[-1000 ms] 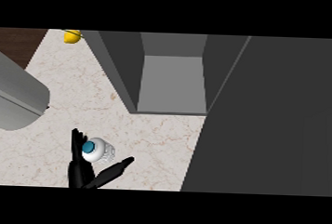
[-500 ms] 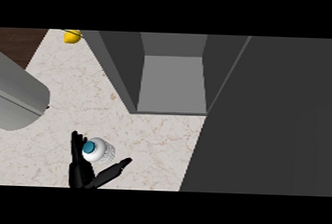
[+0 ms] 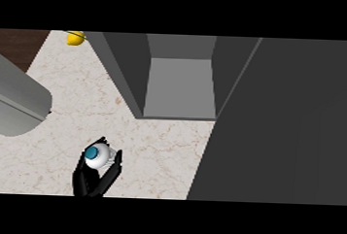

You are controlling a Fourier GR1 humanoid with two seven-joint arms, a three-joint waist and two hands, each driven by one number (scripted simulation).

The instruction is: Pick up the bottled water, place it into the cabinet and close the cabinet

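Since the tall dark grey cabinet door point(image 3: 291, 123) stood swung out beside the open grey cabinet point(image 3: 179, 87), a carried load could have clipped its edge on the way in; on the speckled beige counter point(image 3: 80, 111) the clear, blue-capped water bottle point(image 3: 97, 155) stood upright, well short of the opening. The black left hand point(image 3: 88, 180) clasped it from the near side; it might have tilted once lifted.

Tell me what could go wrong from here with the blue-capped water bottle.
The black hand flanks the blue-capped water bottle, which might slip on lifting. The tall dark grey cabinet door stands open beside the route; the bottle could clip it or a wall of the grey cabinet.
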